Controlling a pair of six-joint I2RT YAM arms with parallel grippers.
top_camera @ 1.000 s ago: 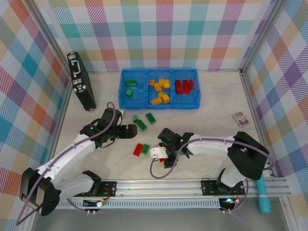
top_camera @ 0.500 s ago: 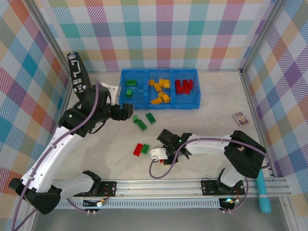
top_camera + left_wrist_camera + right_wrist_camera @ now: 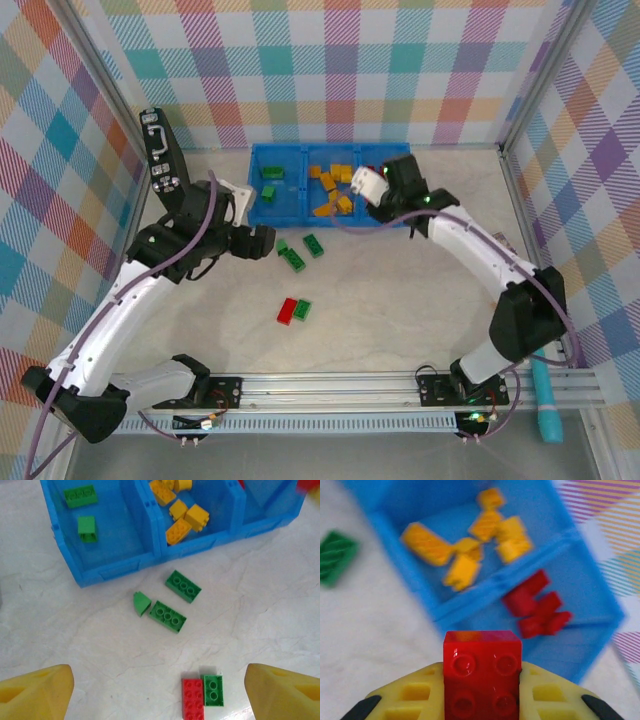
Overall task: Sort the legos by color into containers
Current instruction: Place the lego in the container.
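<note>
Inside right claw (image 3: 482, 692), red lego (image 3: 482, 662)

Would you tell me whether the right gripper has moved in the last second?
Yes. The right gripper has travelled from the open table to the right end of the containers, shut on a red lego.

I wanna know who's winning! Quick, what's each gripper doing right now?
Left gripper: open, holding nothing.
Right gripper: closed on a red lego brick.
</note>
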